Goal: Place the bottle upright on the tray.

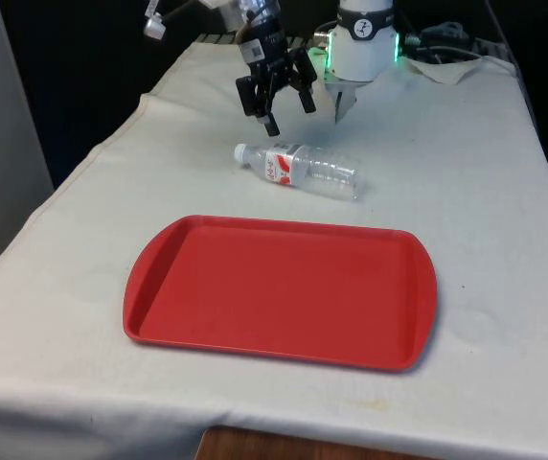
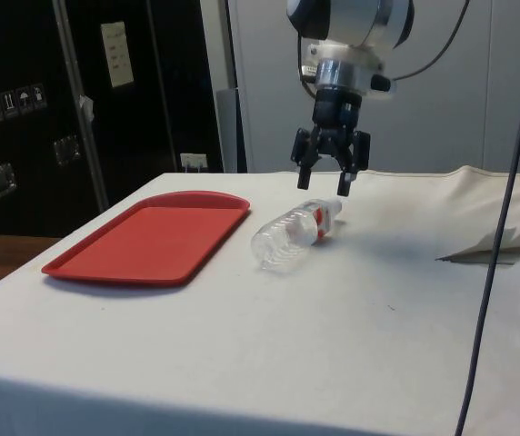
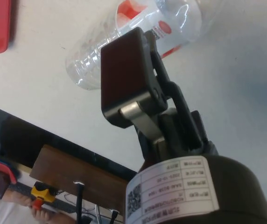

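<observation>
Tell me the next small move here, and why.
Probably lower the gripper straight down around the bottle. The bottle lies on its side on the cloth, short of the red tray, and the open gripper hangs just above its cap end, holding nothing.

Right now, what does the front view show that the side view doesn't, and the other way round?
Front view alone: the bottle's cap toward that view's left. Side view alone: dark cabinets behind the table, and the gap between the open claw and the bottle beneath it. Both: the bottle lying on the cloth, off the tray.
</observation>
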